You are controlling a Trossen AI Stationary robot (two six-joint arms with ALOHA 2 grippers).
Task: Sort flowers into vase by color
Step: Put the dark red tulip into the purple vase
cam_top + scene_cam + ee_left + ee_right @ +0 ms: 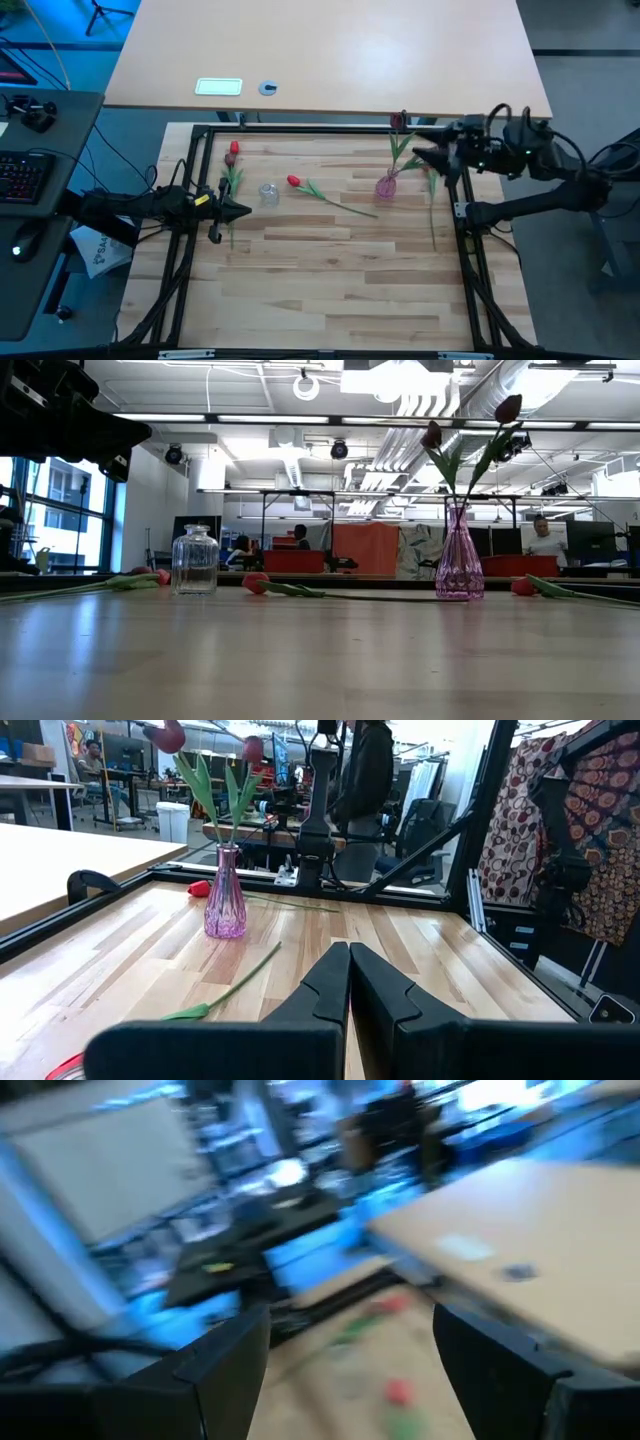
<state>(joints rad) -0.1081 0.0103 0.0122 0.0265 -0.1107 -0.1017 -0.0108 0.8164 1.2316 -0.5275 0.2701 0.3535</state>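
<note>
A pink glass vase (387, 185) (459, 565) (225, 905) stands upright on the table's right half and holds two maroon tulips (508, 408) by their stems. A clear glass jar (268, 193) (195, 560) stands to its left. One red tulip (293, 181) lies flat between them. A second red tulip (234, 147) lies near the far left corner. A third (522, 587) lies right of the vase. My right gripper (425, 155) (350, 1370) hovers open and empty just right of the vase. My left gripper (235, 210) (350, 980) is shut and empty, left of the jar.
A black metal frame (300, 130) borders the wooden work surface. Beyond its far rail lies a light tabletop (330, 50) with a white card and a small round object. A keyboard (25, 175) sits off to the left. People stand in the room behind.
</note>
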